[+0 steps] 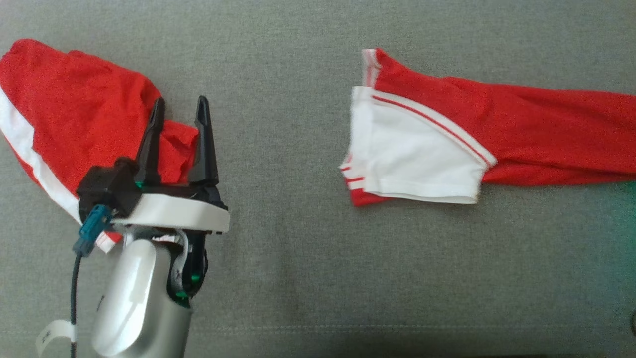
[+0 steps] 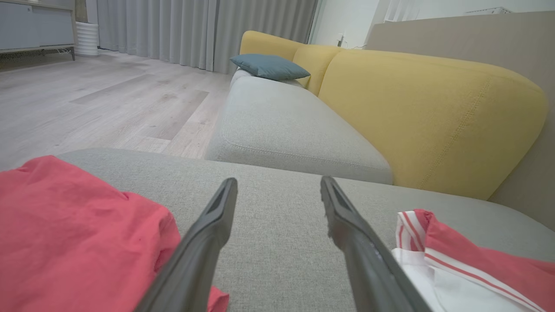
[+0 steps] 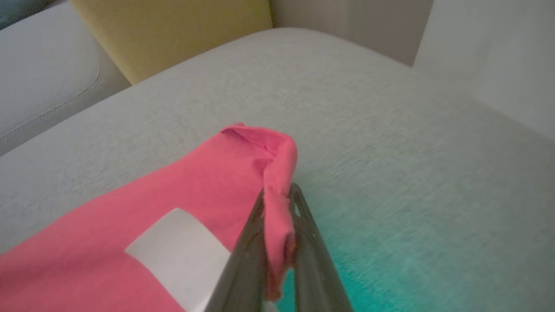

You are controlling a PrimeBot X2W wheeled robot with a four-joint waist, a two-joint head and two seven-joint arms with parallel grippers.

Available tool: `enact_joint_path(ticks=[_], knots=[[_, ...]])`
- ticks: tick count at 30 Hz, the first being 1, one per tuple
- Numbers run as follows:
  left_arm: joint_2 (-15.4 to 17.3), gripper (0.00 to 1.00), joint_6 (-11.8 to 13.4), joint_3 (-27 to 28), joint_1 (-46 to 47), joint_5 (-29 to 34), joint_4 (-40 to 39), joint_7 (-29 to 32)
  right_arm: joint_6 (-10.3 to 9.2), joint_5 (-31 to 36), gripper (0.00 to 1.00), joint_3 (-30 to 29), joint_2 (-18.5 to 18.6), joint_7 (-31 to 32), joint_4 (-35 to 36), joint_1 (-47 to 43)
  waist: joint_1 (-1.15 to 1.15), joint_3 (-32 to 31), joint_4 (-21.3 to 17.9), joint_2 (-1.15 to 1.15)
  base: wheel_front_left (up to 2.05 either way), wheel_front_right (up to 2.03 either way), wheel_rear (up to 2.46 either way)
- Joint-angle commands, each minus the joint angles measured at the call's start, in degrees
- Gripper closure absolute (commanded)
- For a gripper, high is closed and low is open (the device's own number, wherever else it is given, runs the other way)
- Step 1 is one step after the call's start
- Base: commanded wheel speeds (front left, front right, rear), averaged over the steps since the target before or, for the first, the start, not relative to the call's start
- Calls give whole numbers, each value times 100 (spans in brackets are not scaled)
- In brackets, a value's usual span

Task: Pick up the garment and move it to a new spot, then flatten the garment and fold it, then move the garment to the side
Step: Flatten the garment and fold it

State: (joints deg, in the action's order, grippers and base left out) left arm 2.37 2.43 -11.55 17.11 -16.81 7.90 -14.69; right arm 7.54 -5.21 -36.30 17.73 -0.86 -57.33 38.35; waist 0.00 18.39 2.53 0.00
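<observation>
The garment (image 1: 521, 129) is red with a white striped panel and lies stretched across the right of the grey sofa seat (image 1: 298, 258), running out past the right edge of the head view. In the right wrist view my right gripper (image 3: 277, 200) is shut on a bunched red edge of the garment (image 3: 195, 203). A second red cloth with a white stripe (image 1: 74, 114) lies at the left. My left gripper (image 1: 180, 105) hovers open over that cloth's right edge, nothing between its fingers. The left wrist view shows this gripper (image 2: 278, 184) between the red cloth (image 2: 65, 225) and the garment (image 2: 477, 268).
Yellow backrests (image 2: 433, 117) rise behind the seat, with a blue cushion (image 2: 269, 66) on the further grey seat (image 2: 282, 125). Wooden floor (image 2: 108, 99) lies beyond the seat's edge. Bare grey seat separates the two red cloths.
</observation>
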Motion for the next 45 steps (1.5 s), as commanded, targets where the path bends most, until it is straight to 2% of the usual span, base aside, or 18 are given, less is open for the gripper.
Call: enact_joint_path(ticks=[1,4,7,12,19,22,27,31,37,45], knots=[[51,0,-34,241,98,-27,-150,-30,-5,183,100,-57,174,-119,156,78,0,-24,-5,0,0,0,0],[51,0,-44,260,68,-41,-138,-30,-5,677,100,-552,54,-248,174,167,0,-95,-20,0,0,0,0],[51,0,-44,255,22,-67,-121,-30,-5,953,100,-707,-234,-305,257,308,0,-195,-49,0,0,0,0],[51,0,-59,247,-92,-98,-70,-30,-5,934,100,-299,-808,-468,479,520,0,-456,-107,0,0,0,0],[51,0,-79,348,-342,-193,-44,-30,-5,134,100,1203,-1409,-421,1017,409,0,-898,-161,0,0,0,0],[51,0,-84,347,-445,-233,-37,-30,-5,-466,100,2008,-1474,-271,1359,185,0,-1051,-139,0,0,0,0],[51,0,-16,411,-585,-237,14,-30,-5,-1938,100,3687,-1482,-100,1853,-277,0,-1169,-76,0,0,0,0],[51,0,-27,345,-593,-302,26,-30,-5,-2564,100,4714,-1483,-173,2079,-593,0,-1172,63,0,0,0,0],[51,0,-11,227,-605,-402,22,-30,-5,-3031,100,5640,-1484,-451,1778,-698,0,-1124,313,0,0,0,0],[51,0,6,142,-612,-457,32,-30,-5,-3286,100,6042,-1484,-891,1009,-477,0,-1039,500,0,0,0,0]])
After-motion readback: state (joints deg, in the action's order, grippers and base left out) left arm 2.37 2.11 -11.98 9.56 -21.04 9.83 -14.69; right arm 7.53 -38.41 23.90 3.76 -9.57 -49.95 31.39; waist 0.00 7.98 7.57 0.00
